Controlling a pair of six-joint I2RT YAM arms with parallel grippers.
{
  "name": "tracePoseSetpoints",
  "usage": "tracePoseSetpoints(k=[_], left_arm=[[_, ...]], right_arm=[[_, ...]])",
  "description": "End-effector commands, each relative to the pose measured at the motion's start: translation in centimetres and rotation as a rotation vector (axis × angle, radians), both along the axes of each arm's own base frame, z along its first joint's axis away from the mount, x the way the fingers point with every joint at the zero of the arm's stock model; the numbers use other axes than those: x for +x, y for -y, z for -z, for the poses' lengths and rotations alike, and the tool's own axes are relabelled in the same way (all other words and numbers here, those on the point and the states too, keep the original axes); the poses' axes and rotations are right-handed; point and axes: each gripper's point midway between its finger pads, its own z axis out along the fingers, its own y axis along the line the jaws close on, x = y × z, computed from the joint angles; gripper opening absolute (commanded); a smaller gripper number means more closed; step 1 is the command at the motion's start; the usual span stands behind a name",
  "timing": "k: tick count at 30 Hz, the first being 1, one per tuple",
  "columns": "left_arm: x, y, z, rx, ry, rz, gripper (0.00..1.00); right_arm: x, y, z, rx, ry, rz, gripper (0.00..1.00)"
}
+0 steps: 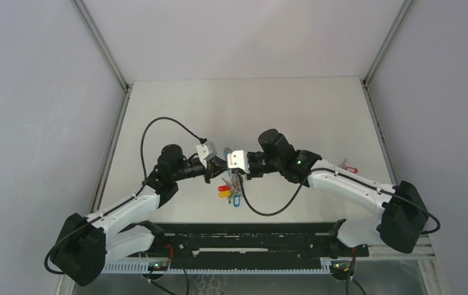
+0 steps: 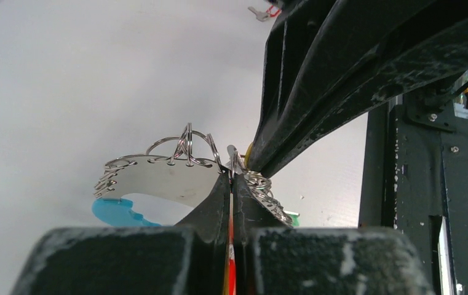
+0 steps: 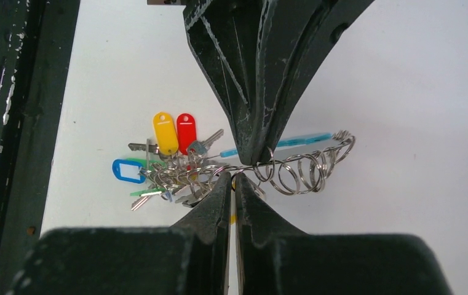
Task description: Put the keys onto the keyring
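The keyring (image 1: pixel 231 190) hangs above the white table, pinched between my two grippers at mid-table. My left gripper (image 1: pixel 222 167) is shut on its silver plate (image 2: pixel 157 178), fingertips meeting at the rim (image 2: pixel 232 175); a cyan section (image 2: pixel 117 212) curves below. A red-orange strip shows in the slit between those fingers. My right gripper (image 3: pixel 232 178) is shut on the ringed edge (image 3: pixel 305 166), facing the left gripper's tips (image 3: pixel 256 157). Yellow (image 3: pixel 165 132), red (image 3: pixel 186 130) and blue (image 3: pixel 126 170) tagged keys dangle from it. One red-tagged key (image 1: pixel 349 167) lies loose on the table, far right.
A black slotted rail (image 1: pixel 249 243) runs along the near edge between the arm bases. Grey walls with metal posts (image 1: pixel 105 49) enclose the table on three sides. A black cable (image 1: pixel 268 212) loops under the right arm.
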Motion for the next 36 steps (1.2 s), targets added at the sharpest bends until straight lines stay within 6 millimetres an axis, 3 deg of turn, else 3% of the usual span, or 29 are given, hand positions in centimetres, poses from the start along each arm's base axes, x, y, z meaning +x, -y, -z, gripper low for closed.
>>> tracePoseSetpoints(k=[1,10,15,20,30,36], left_arm=[[0.7,0.0,-4.9,-0.155,0.160,-0.033,0.00],[0.2,-0.3,-5.6,-0.258,0.197,-0.050,0.00],[-0.2,-0.4,-5.2,-0.258,0.224,-0.038,0.00],[-0.7,-0.3,-5.0,-0.258,0.247,-0.008,0.00],[-1.2,-0.1,-5.1,-0.263,0.265,0.023,0.00],[-0.6,-0.3,-5.4,-0.278,0.259,-0.015,0.00]], right_arm=[[-0.3,0.2,0.3,0.054,-0.061,0.015,0.00],[-0.7,0.7,0.5,0.091,-0.124,0.028,0.01],[-1.1,2.2,-2.1,0.189,-0.121,0.021,0.20],[-1.5,3.0,-4.7,0.276,-0.114,-0.022,0.28],[-0.9,1.9,-6.8,0.380,-0.152,-0.097,0.26],[-0.2,1.2,-5.9,0.358,-0.194,-0.028,0.28]])
